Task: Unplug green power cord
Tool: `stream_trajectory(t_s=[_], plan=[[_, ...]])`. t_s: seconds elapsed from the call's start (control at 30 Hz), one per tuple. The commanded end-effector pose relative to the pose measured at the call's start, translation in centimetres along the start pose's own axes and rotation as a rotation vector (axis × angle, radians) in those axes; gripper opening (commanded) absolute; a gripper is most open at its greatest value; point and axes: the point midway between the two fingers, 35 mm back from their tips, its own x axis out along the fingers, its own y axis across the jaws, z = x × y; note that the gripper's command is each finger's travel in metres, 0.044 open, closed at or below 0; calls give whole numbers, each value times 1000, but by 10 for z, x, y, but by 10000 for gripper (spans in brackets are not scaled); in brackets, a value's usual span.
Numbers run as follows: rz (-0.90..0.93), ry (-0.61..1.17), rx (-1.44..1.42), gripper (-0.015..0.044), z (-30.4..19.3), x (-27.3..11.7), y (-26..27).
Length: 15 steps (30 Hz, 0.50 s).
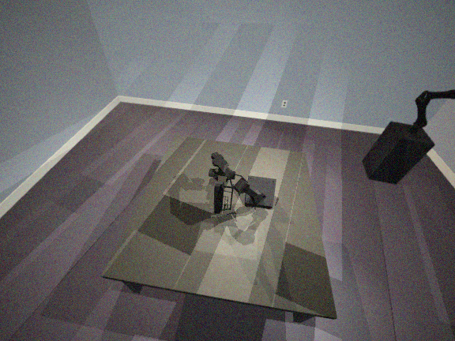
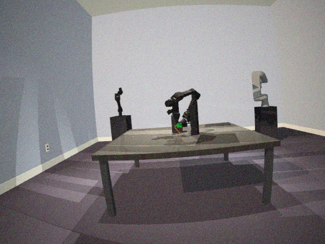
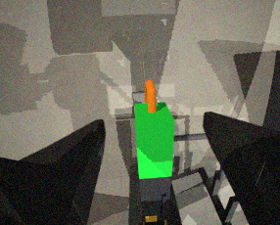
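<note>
- Desk (image 2: 146, 148): carries the arm near its far middle, with the power strip (image 3: 155, 216) below the end effector.
- End effector (image 3: 155, 149): fingers apart, clamped on nothing, flanking the plug with visible gaps.
- Green plug (image 3: 154, 139): between the fingers, orange cord (image 3: 150, 96) running beyond.
- Risk: a slanted retreat could let a finger snag the plug or cord and drag it.

Green plug sitting between the spread jaws

The green plug (image 3: 154, 139) is lying midway between them, touching neither, its orange cord (image 3: 150, 96) leading away beyond the fingertips.
</note>
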Motion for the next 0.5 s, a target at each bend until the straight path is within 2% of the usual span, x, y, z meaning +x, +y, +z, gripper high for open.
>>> stream_trajectory(t_s=[0.0,0.03,0.2,0.47], plan=[[3,5,4,420,5,0,0],[3,4,4,440,12,-2,1],[3,1,4,440,56,-10,0],[3,1,4,440,59,-11,-1]])
